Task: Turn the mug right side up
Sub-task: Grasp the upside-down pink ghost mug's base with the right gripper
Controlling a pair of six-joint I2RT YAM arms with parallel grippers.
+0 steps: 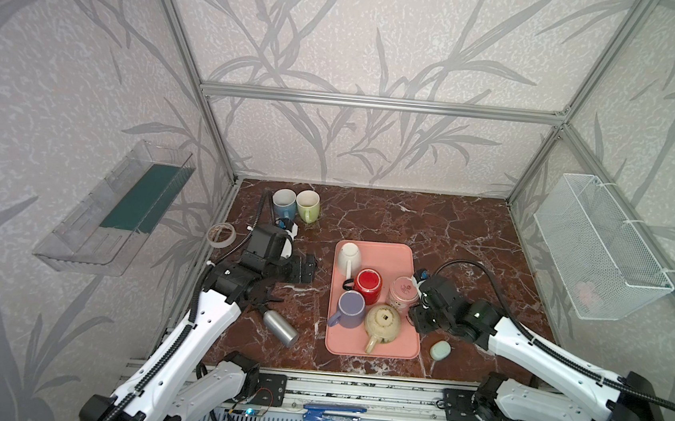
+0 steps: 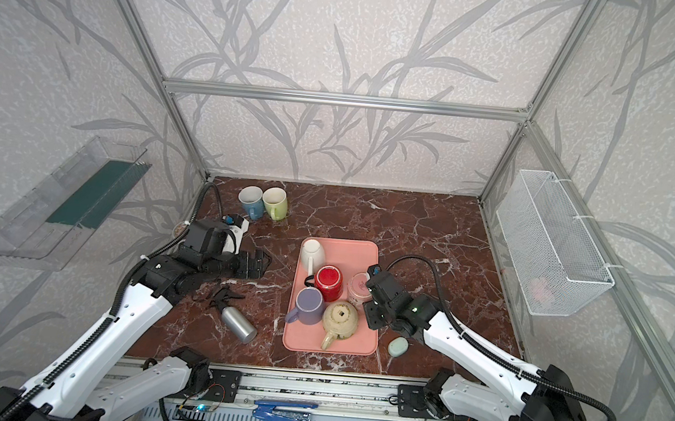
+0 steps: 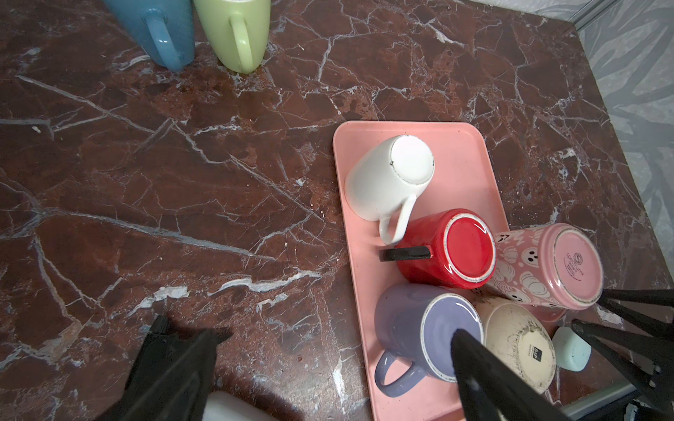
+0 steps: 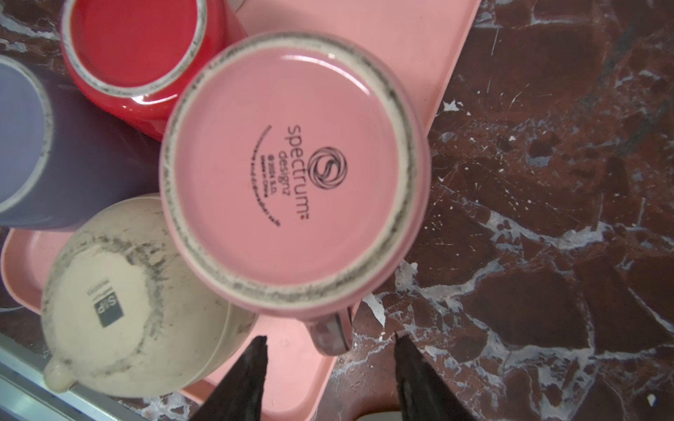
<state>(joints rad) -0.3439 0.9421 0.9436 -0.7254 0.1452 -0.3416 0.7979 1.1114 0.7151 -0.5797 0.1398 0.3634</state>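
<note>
Right jaws, mostly cut off, flank the pink mug's (image 4: 291,164) blurred handle (image 4: 330,335).

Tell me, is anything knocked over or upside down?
Yes. On the pink tray the white mug, red mug, pink mug, purple mug and cream mug all sit bottom up. The silver bottle lies on its side beside it.

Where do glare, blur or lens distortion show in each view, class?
In both top views, wide-angle perspective splays the frame posts outward; in the left wrist view, glare streaks the red mug and the left tool is a dark, featureless shape; in the right wrist view, print on the pink mug is sharp, the red mug softer.
</note>
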